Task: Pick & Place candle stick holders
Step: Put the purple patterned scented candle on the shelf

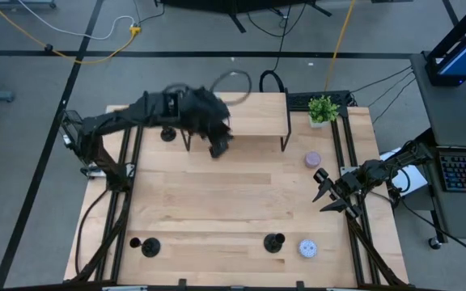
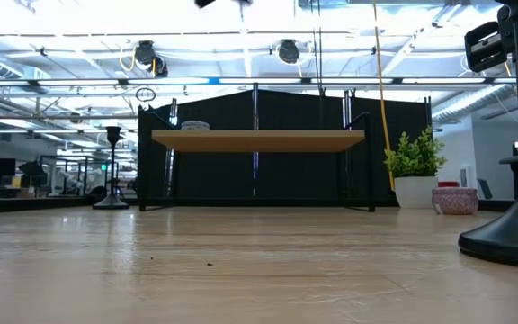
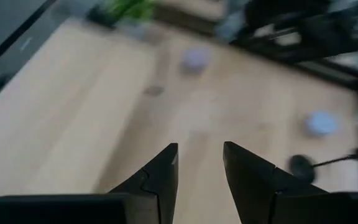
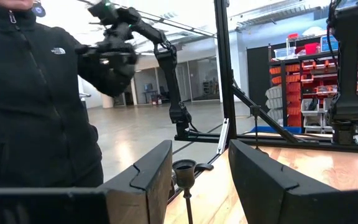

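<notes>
While three candle stick holders stand, three tins rest apart.

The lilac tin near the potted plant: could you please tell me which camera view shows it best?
The high view shows the lilac tin best: from above it sits whole and unobstructed on the table, just in front of the potted plant. The low view catches it side-on at the far right; the left wrist view gives only a blur; the right wrist view misses it.

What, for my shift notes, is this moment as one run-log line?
left end effector: open, empty, above shelf front | right end effector: open, table's right edge | candle stick holders: three on table
</notes>
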Action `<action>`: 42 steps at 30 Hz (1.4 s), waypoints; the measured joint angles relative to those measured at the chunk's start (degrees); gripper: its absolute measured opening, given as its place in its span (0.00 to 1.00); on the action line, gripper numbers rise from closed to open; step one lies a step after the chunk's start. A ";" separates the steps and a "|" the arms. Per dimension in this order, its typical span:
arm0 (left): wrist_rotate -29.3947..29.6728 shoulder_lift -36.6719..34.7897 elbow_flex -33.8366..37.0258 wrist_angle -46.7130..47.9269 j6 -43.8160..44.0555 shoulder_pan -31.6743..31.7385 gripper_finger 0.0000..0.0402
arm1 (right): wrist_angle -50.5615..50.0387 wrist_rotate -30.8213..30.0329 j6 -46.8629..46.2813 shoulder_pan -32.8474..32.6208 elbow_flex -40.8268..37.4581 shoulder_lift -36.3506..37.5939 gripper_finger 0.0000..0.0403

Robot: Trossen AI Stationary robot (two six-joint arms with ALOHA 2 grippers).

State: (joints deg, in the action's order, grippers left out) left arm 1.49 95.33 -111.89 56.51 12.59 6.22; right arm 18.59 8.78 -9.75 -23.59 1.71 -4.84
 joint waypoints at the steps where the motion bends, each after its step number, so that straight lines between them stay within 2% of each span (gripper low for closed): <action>1: -0.08 -0.03 1.20 -3.29 -0.45 -1.76 0.33 | 0.00 0.00 0.00 -0.01 -0.01 0.00 0.37; 7: -0.17 0.06 10.07 -19.57 0.19 -8.83 0.33 | 0.00 0.00 -0.01 0.00 0.00 0.00 0.37; 14: 1.04 -1.34 24.80 -33.85 7.60 -12.35 0.33 | 0.00 0.02 -0.01 -0.02 0.00 0.00 0.37; 19: 2.09 -6.46 37.19 -45.16 11.21 -13.21 0.33 | -0.04 0.04 -0.01 0.00 -0.02 -0.04 0.37; 23: 6.16 -13.28 47.77 -51.50 13.90 -13.85 0.33 | 0.48 0.24 -0.03 -0.01 -0.01 -0.13 0.37; 29: 9.09 -25.21 61.82 -51.90 17.22 -14.16 0.33 | 4.49 -0.24 -0.17 -0.02 -0.02 -0.16 0.37; 32: 9.18 -31.35 66.94 -53.17 18.18 -14.19 0.33 | 9.10 -3.93 -5.69 -0.02 -0.02 -0.21 0.37; 35: 9.21 -37.36 71.04 -52.53 18.68 -14.19 0.33 | 13.23 -11.25 -12.84 -0.02 -0.02 -0.19 0.37; 37: 9.21 -41.81 73.24 -51.89 18.63 -14.19 0.33 | 14.71 -14.94 -13.89 -0.01 -0.02 -0.21 0.37; 42: 9.06 -52.22 78.47 -51.51 16.86 -14.29 0.33 | 15.64 -16.46 -12.74 -0.02 -0.02 -0.24 0.37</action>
State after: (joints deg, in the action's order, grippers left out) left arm 10.56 43.12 -33.42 5.00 29.45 -8.07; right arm 34.23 -7.68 -22.48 -23.62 1.69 -5.08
